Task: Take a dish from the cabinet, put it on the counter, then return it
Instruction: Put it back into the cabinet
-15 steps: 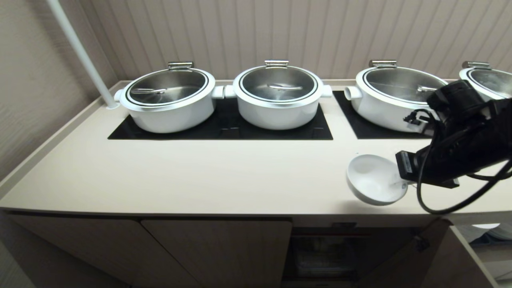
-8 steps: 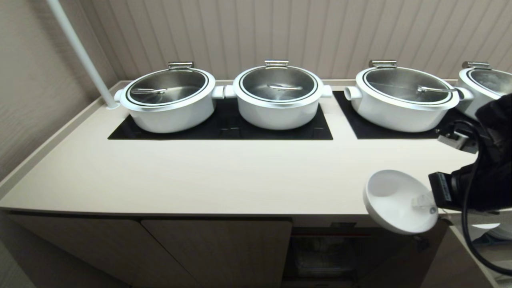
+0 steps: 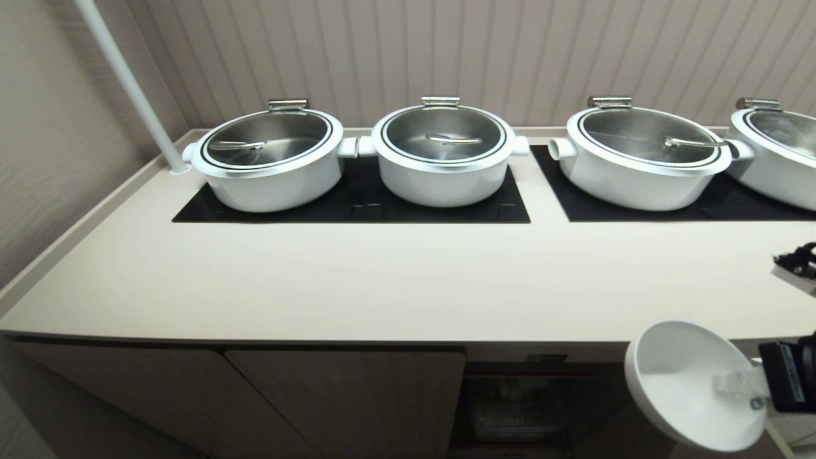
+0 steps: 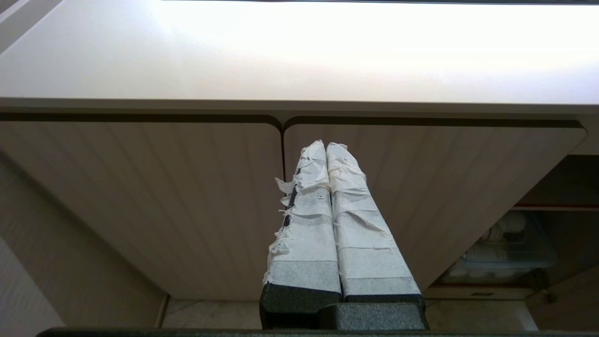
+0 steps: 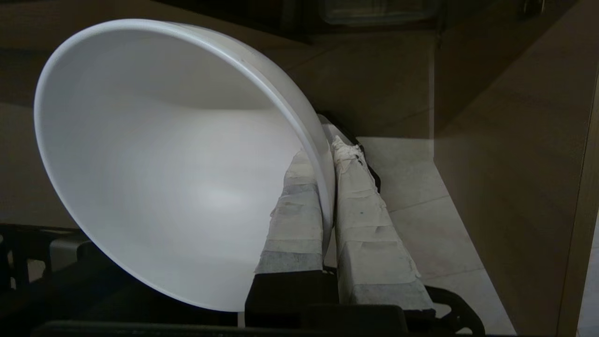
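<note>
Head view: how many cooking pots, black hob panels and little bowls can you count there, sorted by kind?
White pots with steel lids: 4, the last cut off by the picture's edge
Black hob panels: 2
Small white bowl: 1, held at its rim by the right gripper
Total: 7

Head camera overlooks the counter (image 3: 382, 280); wrist cameras face the cabinet (image 4: 187, 196).

- No text, label, brand, number or sign readable in any view.
- Small dark tag on cabinet (image 3: 548, 359) front: too small to read.
</note>
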Motion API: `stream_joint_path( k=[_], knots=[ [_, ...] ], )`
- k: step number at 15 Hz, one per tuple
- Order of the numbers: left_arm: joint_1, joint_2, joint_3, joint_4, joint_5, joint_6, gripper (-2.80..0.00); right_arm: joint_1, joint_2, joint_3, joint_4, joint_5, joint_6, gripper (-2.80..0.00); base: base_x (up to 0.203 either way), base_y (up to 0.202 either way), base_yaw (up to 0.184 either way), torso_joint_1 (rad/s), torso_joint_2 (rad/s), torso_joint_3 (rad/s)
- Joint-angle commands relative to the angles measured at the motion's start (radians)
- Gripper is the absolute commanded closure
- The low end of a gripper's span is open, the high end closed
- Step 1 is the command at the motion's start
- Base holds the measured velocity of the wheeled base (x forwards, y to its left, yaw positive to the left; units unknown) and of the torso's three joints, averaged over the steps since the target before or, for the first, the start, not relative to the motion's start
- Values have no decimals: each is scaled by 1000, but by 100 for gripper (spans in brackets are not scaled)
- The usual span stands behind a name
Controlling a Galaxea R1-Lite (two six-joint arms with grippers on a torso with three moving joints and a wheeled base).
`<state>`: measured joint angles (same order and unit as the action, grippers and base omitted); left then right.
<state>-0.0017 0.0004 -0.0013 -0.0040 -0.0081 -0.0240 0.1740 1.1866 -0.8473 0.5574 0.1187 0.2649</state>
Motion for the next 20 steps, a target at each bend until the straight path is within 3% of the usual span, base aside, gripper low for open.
stream_joint_path(
  k=[1, 11, 20],
  knots=[
    [0, 0, 0, -1, 0, -1, 0, -1, -100, 85, 2, 1, -3, 0, 0, 0, 0, 0, 0, 0],
    [0, 0, 1, -1, 0, -1, 0, 13, -307, 323, 16, 4, -14, 0, 0, 0, 0, 0, 0, 0],
    [0, 0, 0, -1, 0, -1, 0, 32, -404, 329, 150, 4, -16, 0, 0, 0, 0, 0, 0, 0]
  ],
)
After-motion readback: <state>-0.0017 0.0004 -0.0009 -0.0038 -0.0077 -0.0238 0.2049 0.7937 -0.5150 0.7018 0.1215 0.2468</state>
